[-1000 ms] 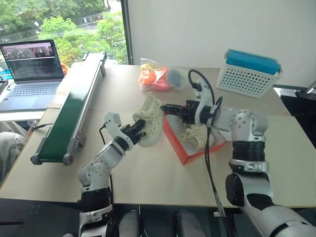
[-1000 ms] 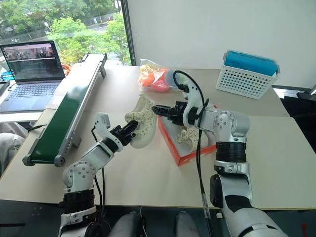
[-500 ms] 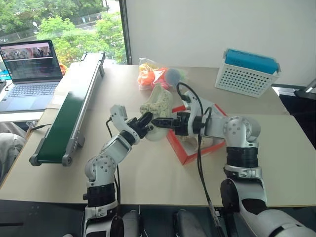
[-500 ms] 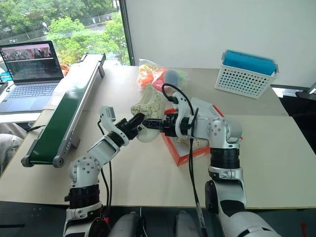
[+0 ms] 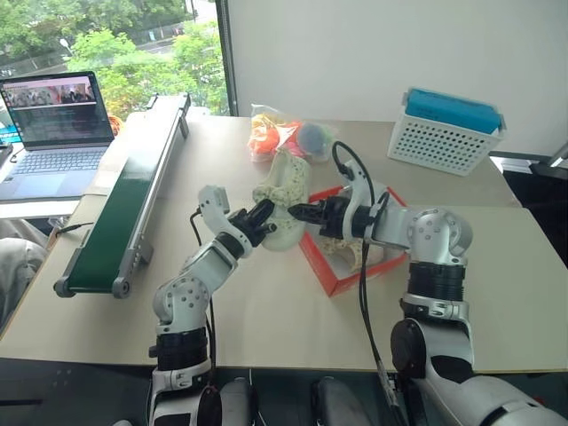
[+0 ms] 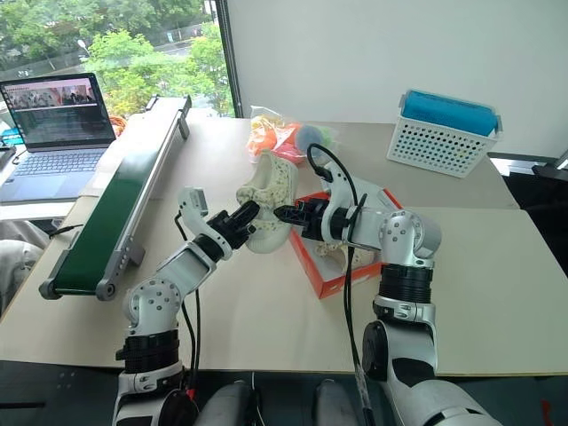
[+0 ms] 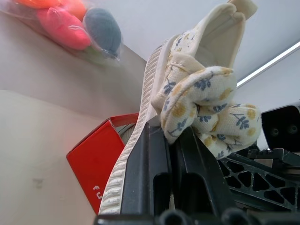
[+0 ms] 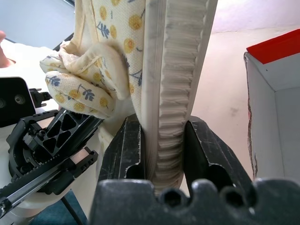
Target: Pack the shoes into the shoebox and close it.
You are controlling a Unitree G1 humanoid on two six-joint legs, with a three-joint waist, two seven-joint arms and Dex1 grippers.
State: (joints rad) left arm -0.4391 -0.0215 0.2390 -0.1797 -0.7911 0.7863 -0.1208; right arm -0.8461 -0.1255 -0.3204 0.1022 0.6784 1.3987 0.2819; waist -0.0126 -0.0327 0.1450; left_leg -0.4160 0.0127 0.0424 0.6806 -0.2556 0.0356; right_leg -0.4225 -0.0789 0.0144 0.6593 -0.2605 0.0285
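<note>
One cream-white shoe (image 5: 284,188) hangs in the air just left of the shoebox (image 5: 325,269), toe down and sole toward the box. My left gripper (image 5: 264,214) is shut on its fabric upper (image 7: 201,93). My right gripper (image 5: 296,212) meets it from the other side, with its fingers (image 8: 206,150) clamped on the ribbed sole (image 8: 178,70). The red shoebox lies open on the table under my right arm. The other shoe (image 5: 343,246) lies inside it, partly hidden by the arm.
A clear bag of colourful toys (image 5: 288,140) lies behind the held shoe. A green conveyor belt (image 5: 133,195) runs along the left, with a laptop (image 5: 58,124) beyond it. A white perforated basket (image 5: 448,133) stands at the back right.
My right gripper has closed on the shoe's sole; a second ago it stood open beside it. The left gripper has raised the shoe slightly and brought it nearer the box.
</note>
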